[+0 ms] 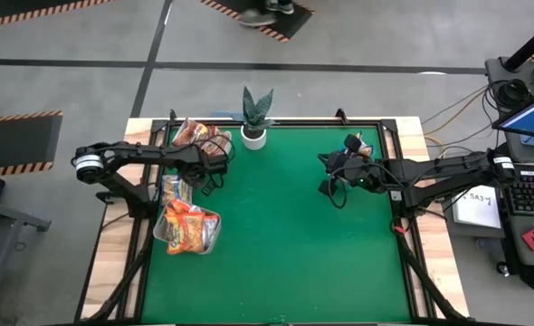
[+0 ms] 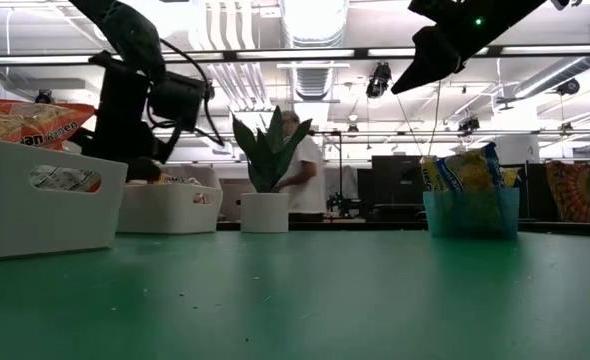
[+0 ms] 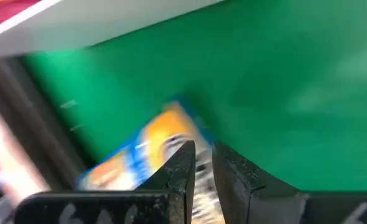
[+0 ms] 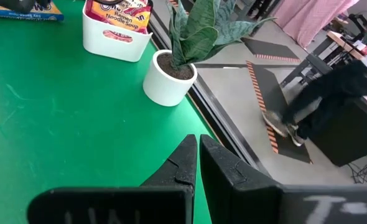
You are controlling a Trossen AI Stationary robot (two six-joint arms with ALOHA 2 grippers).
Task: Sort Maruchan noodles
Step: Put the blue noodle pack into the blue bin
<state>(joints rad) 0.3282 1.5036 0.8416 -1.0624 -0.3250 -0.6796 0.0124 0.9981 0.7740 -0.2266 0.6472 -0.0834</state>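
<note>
Below, blurred blue-and-yellow noodle packet (image 3: 140,158) on green mat, left pincer (image 3: 199,158) nearly closed above it; right pincer (image 4: 196,152) pressed together.

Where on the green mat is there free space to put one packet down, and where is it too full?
Free: the wide middle and near part of the green mat, between the white tray of noodles and the mat's right edge. Crowded: the left side, where the left gripper hangs over a blue-yellow packet between two trays, and around the plant.
</note>
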